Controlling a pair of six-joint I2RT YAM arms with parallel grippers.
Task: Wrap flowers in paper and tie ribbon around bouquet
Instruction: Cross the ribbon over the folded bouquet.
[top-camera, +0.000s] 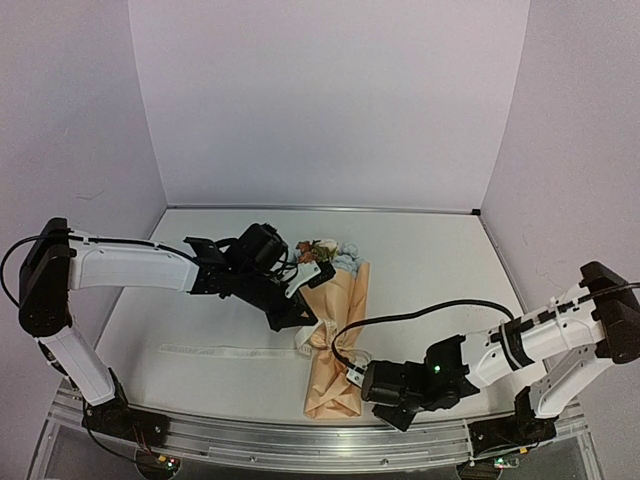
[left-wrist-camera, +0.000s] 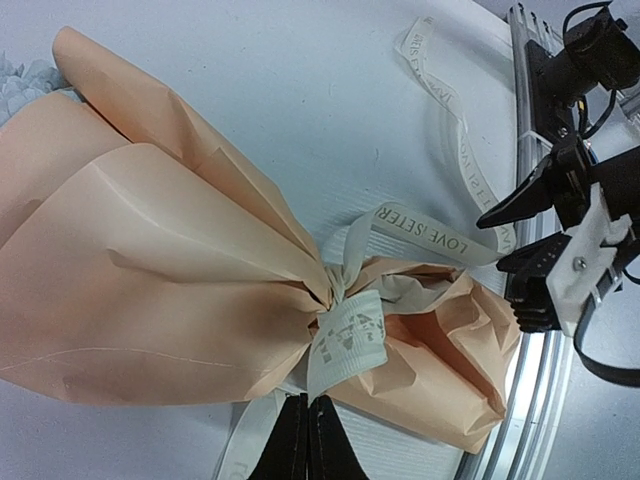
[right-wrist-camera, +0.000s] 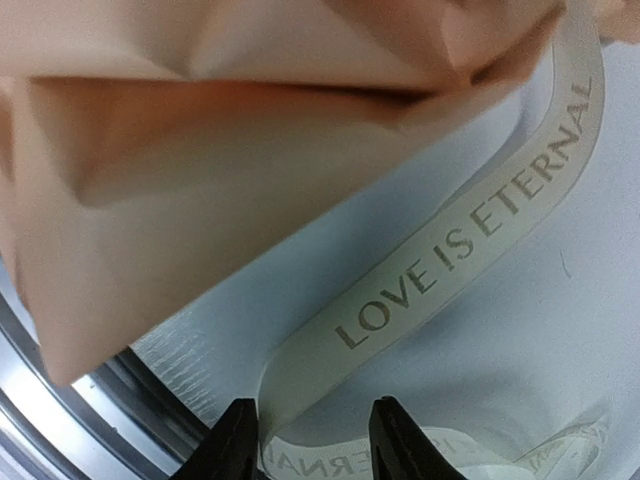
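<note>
The bouquet lies on the table, its tan paper (top-camera: 341, 296) pinched at the waist by a knot of cream ribbon (left-wrist-camera: 345, 335). The flowers (top-camera: 325, 248) show at the far end. My left gripper (left-wrist-camera: 307, 402) is shut on a short ribbon end just below the knot; from above it sits at the bouquet's left side (top-camera: 303, 322). Another ribbon length (right-wrist-camera: 450, 260), printed "LOVE IS ETERNAL", curves down into my right gripper (right-wrist-camera: 315, 425). Its jaws stand apart around the ribbon's folded loop. That gripper (top-camera: 355, 381) hovers by the bouquet's near end.
A long ribbon tail (top-camera: 225, 350) trails left across the table. An aluminium rail (top-camera: 250, 435) runs along the near edge, close under the paper's near end. The right arm's black cable (top-camera: 400, 312) arcs above the table. White walls close off the sides and back.
</note>
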